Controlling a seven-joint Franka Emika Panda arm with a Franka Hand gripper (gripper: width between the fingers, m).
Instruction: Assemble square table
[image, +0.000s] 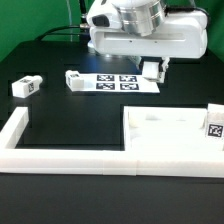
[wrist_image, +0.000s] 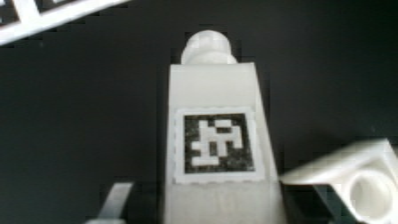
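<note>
The gripper (image: 156, 66) hangs low at the marker board's (image: 115, 82) right end, far side of the table. Its jaws are partly closed, stopped on one leg (wrist_image: 217, 110), so the leg is judged clamped. The leg's long axis crosses the jaw line, which suits a side grasp. Tag faces the wrist camera; rounded peg end points away from the fingers. The tabletop (image: 170, 140) waits near right.

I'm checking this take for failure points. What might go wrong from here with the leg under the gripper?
The gripper has closed on the leg; an off-centre grip might let it twist or slip. The leg sits close beside the marker board, whose edge the gripper might catch. A second leg by the tabletop might get knocked on delivery.
</note>
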